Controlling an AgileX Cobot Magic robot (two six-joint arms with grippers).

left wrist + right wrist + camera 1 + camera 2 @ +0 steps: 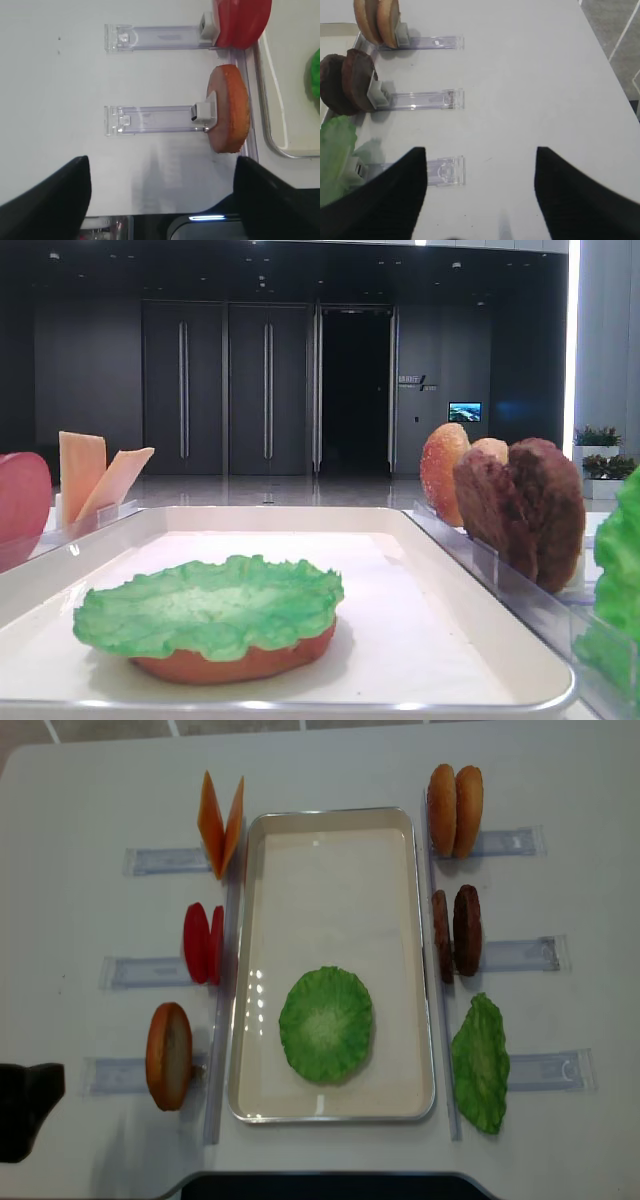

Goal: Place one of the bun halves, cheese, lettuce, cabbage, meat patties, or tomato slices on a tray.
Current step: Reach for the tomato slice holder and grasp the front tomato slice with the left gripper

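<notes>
On the tray (250, 970) a lettuce (326, 1023) leaf already lies flat over a bun half (235, 662), toward the near end. Which ingredient goes next is a judgement; the pieces still standing in their holders are all candidates.

The left gripper (160, 200) has its fingers (50, 200) spread wide with nothing between them, over bare table on the left side. Straight ahead of it in the left wrist view stands a lone bun half (229, 107) on edge in its clear holder (155, 120) — just beside the tray's rim, its flat faces turned along the tray's long side, one flat face toward the fingers. The tomato slices (203, 942) stand one holder further on, likewise on edge.

The right gripper (480, 195) is also open and empty; the meat patties (347, 82) and spare lettuce (335, 155) lie off to its side. For the near bun, the left arm is plainly closer — the fingers would need to straddle the disc across its faces.
</notes>
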